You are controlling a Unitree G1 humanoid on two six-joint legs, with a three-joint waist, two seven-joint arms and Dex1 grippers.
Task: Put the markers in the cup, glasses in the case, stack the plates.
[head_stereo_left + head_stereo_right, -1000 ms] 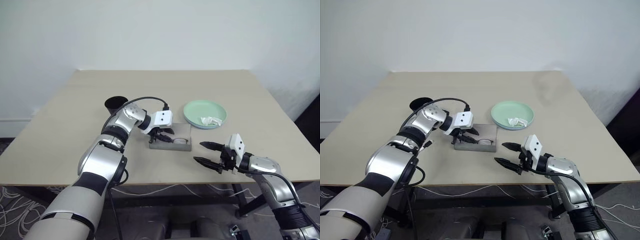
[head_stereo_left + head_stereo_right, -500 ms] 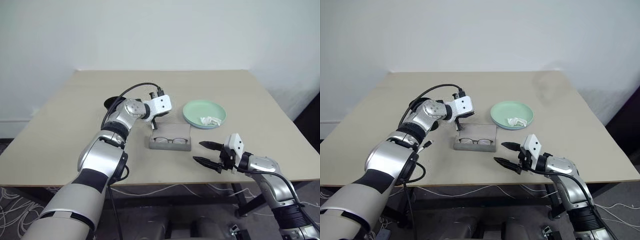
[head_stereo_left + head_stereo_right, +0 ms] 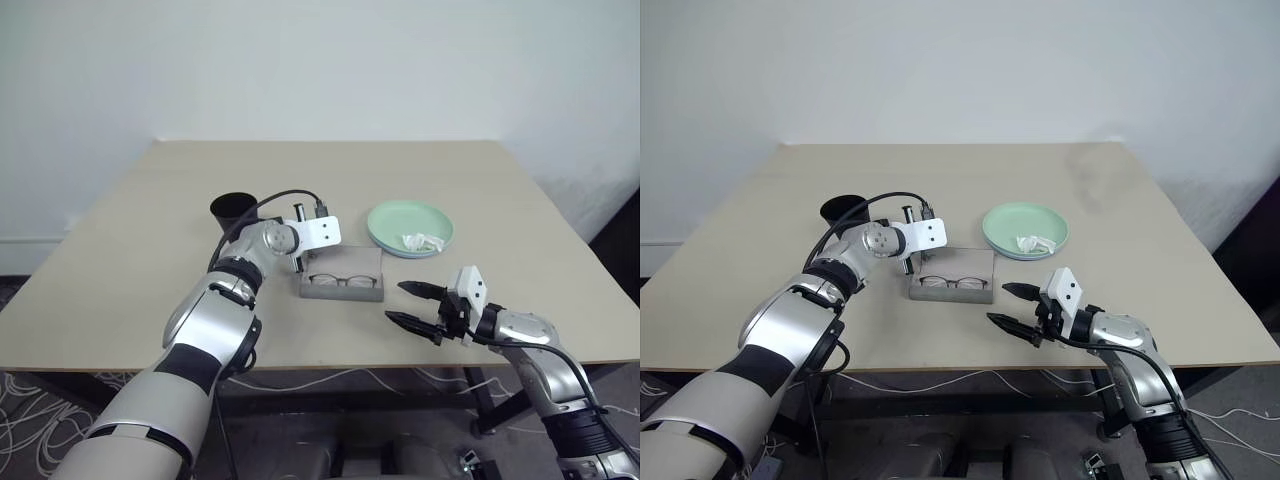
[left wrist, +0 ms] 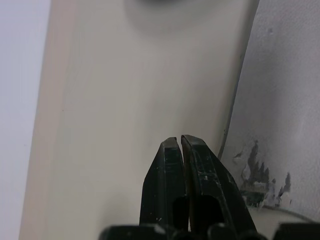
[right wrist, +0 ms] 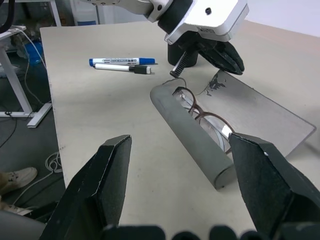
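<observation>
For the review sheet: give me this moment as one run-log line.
glasses: in open case | left gripper: shut, empty, at case lid | right gripper: open, empty | markers: on table | plates: stacked, tissue on top

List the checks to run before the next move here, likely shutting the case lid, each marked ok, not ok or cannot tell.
1. Glasses lie inside the case: ok.
2. Case lid shut: not ok, open.
3. Left pincer empty and shut, by the lid's edge: ok.
4. Right pincer open, clear of the case: ok.
5. Markers in the cup: not ok, both lie on the table.
6. Plates stacked: ok, tissue on top.
</observation>
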